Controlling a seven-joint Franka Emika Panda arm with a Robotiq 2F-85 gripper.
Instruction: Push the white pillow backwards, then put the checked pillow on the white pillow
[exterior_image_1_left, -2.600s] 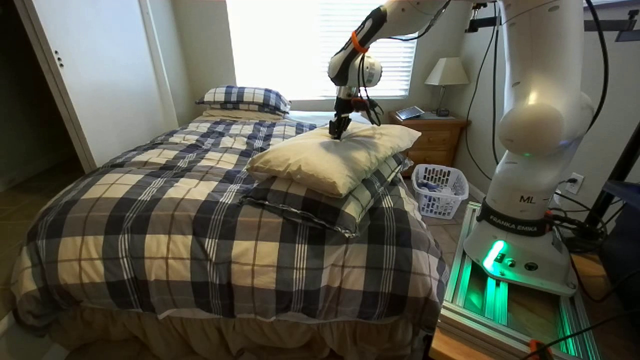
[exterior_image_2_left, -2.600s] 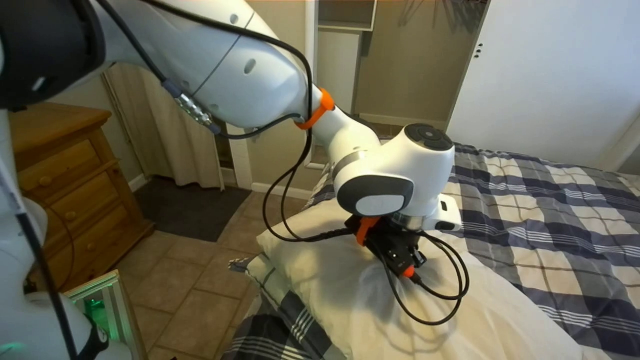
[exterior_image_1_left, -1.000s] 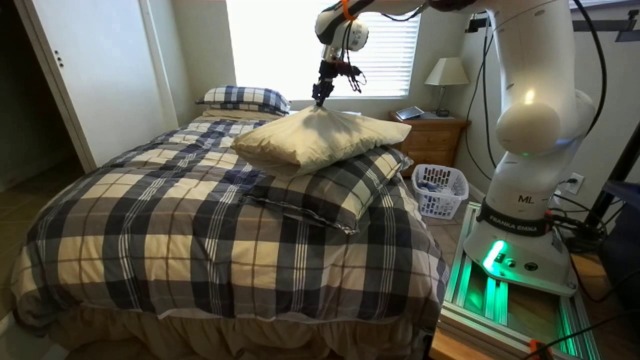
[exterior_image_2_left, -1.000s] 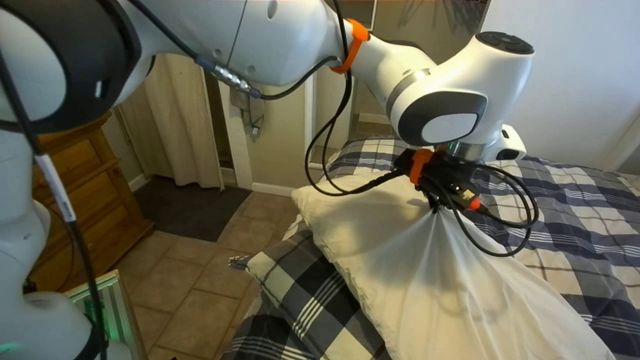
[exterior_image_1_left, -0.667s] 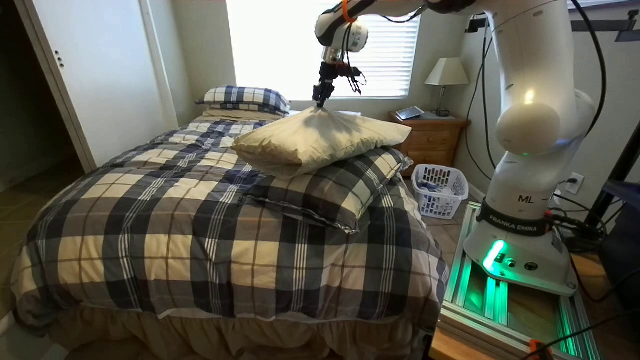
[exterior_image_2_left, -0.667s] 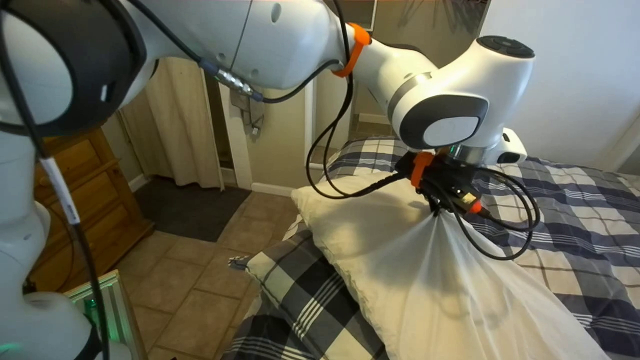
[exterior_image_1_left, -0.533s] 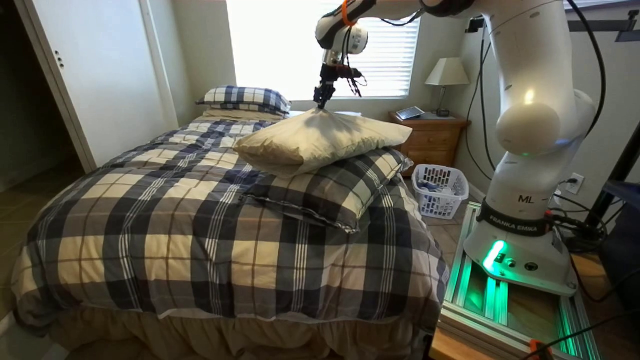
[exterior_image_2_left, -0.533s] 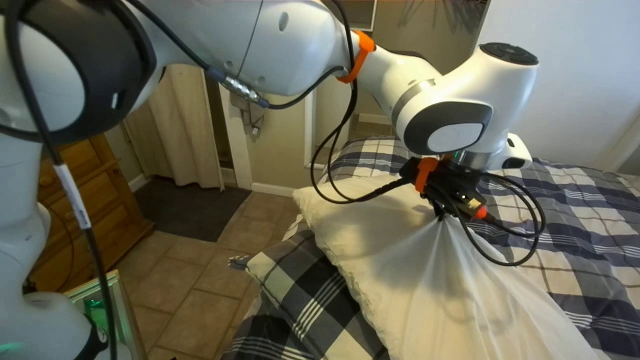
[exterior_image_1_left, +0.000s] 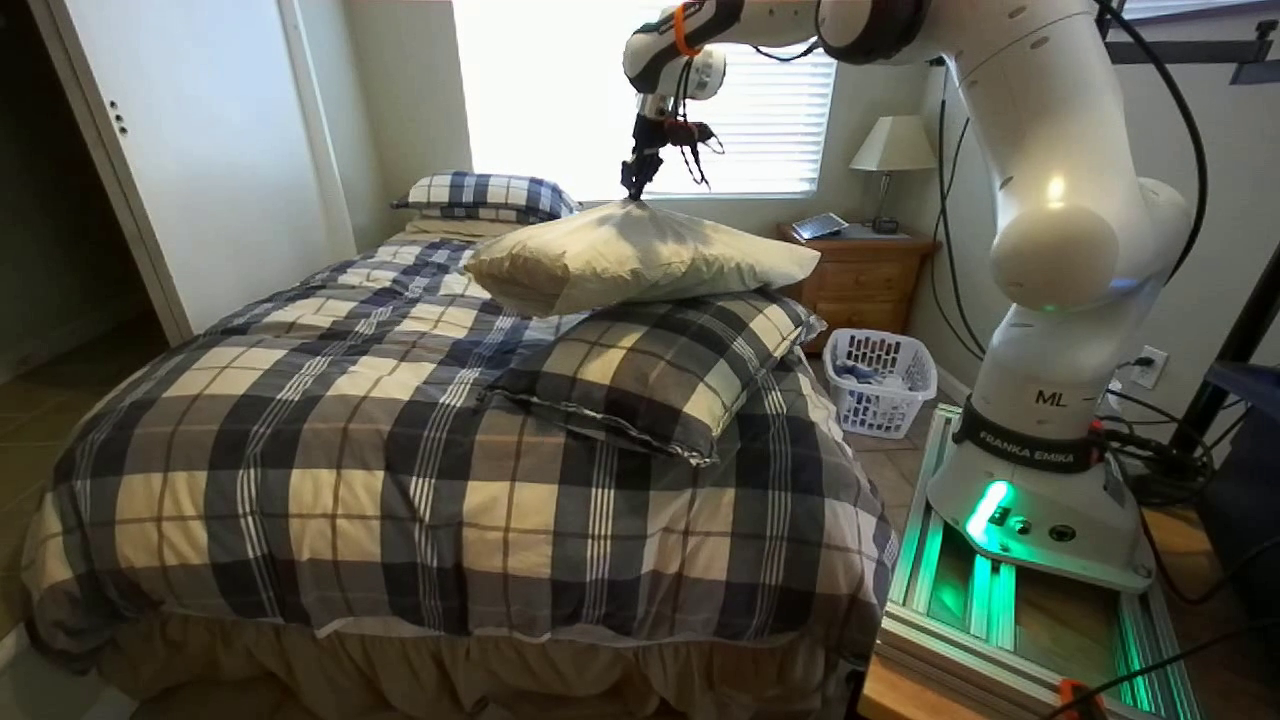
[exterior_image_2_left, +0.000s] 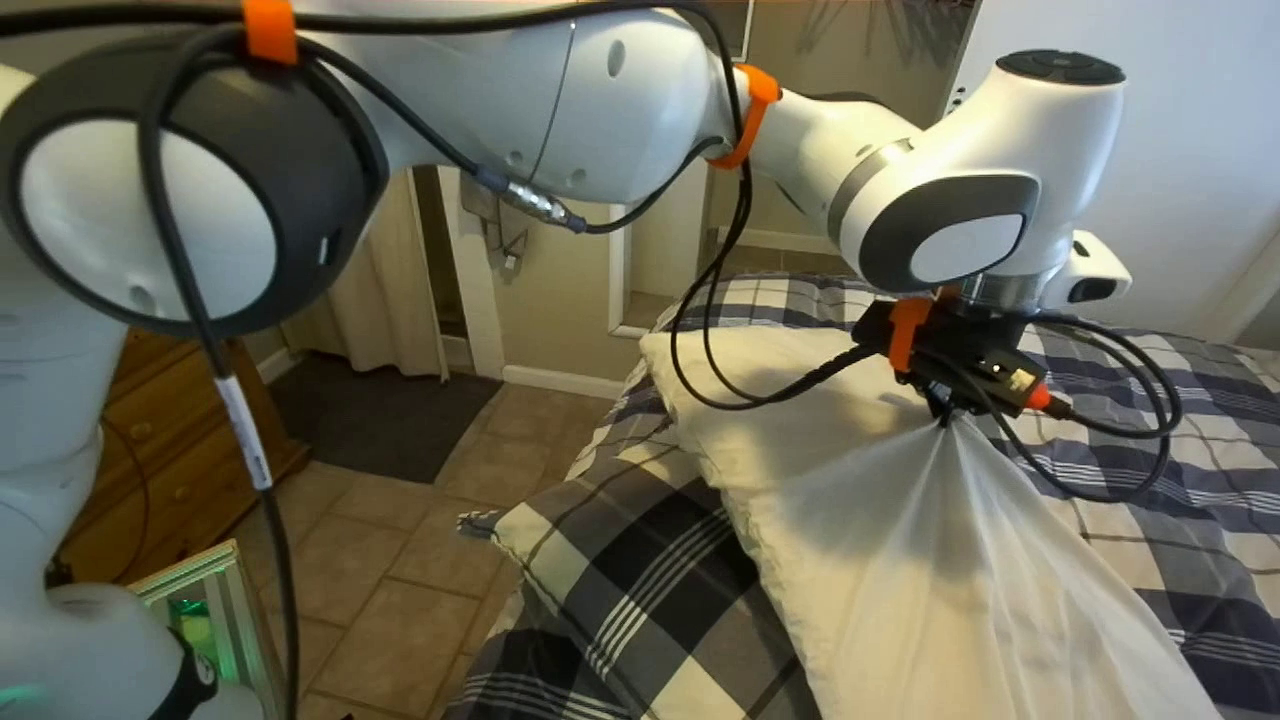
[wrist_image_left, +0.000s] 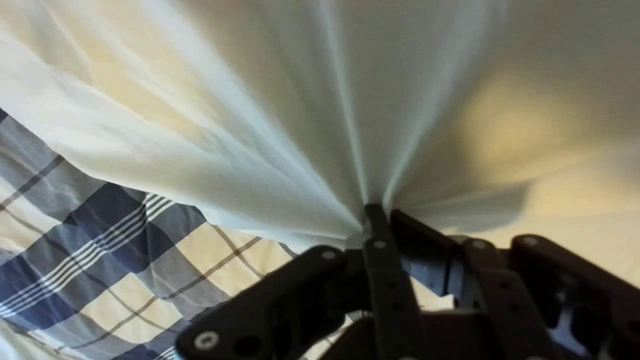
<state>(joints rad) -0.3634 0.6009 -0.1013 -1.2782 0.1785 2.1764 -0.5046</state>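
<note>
Pinched tight, the black end effector (exterior_image_1_left: 634, 195) grips the top of a cream rectangular cloth pillow (exterior_image_1_left: 645, 255); partly beneath, a large rectangular navy-cream-tan plaid cloth pillow (exterior_image_1_left: 660, 370) lies along the plaid-covered bed's (exterior_image_1_left: 350, 500) edge nearest the white robot base (exterior_image_1_left: 1085, 515).

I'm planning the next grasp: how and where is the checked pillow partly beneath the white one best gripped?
The checked pillow is probably best pinched at the middle of its uncovered top, from above: it lies flat on the plaid bedspread, that plump face turned up. The white pillow, held in the gripper, overhangs its head-end edge, so avoid that side.
</note>
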